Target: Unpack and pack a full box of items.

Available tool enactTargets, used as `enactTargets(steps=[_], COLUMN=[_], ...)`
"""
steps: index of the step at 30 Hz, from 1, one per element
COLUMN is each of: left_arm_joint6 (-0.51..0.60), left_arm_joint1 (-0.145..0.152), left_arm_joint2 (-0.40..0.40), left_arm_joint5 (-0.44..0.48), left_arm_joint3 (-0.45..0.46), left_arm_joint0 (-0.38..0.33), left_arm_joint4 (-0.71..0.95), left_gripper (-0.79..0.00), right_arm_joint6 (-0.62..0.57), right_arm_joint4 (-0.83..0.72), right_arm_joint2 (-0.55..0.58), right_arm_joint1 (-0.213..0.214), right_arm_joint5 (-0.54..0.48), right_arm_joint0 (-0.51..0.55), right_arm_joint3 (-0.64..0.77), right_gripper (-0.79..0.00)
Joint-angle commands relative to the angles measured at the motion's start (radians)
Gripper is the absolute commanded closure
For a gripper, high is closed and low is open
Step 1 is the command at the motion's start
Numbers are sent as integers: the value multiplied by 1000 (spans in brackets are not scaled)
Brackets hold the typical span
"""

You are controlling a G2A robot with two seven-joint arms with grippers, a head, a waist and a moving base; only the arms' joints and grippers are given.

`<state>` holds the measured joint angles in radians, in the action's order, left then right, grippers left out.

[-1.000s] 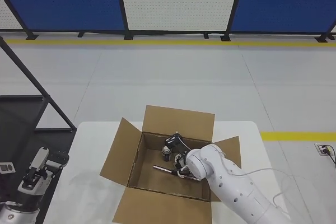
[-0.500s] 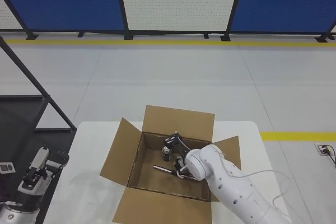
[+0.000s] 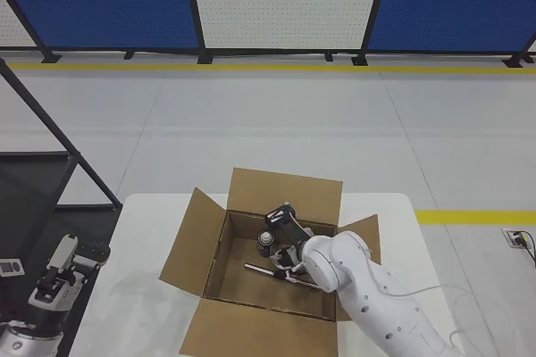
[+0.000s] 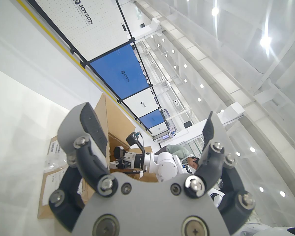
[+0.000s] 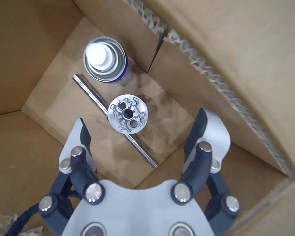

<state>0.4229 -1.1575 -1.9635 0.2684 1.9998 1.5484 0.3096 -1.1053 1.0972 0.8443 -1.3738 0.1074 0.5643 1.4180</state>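
An open cardboard box stands on the white table. Inside it, an upright spray can stands beside a thin metal rod, which lies flat. A round metal disc part sits on the rod. My right gripper hangs open inside the box, just above the disc, holding nothing. My left gripper is open and empty, off the table's left side, pointing up and toward the box.
The box's flaps spread outward on all sides. A black rack stands left of the table beside my left arm. The right arm leans over the box's right wall. Bare table lies left of the box.
The right arm's wrist has shifted slightly toward the box's far right side. The can, rod and left arm have not moved.
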Motion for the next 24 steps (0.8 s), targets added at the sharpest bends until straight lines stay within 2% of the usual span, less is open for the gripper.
enactTargets(steps=[1,4,9,16,20,24], left_arm_joint6=[0,0,0,0,0,0], left_arm_joint1=[0,0,0,0,0,0], left_arm_joint2=[0,0,0,0,0,0], left_arm_joint5=[0,0,0,0,0,0], left_arm_joint3=[0,0,0,0,0,0], left_arm_joint0=[0,0,0,0,0,0], left_arm_joint4=[0,0,0,0,0,0], left_gripper=[-785,-785,-785,-785,-785,-785], right_arm_joint6=[-23,-41,12,247,409,479], right_arm_joint4=[49,109,137,97,-3,-186], right_arm_joint2=[38,103,220,421,556,699], right_arm_joint1=[16,41,75,104,108,113], right_arm_joint5=[6,-8,-91,-135,-117,-173], right_arm_joint0=[47,136,311,574,694,778], right_arm_joint3=[106,277,555,877,932,932], right_gripper=[-785,-785,-785,-785,-785,-785])
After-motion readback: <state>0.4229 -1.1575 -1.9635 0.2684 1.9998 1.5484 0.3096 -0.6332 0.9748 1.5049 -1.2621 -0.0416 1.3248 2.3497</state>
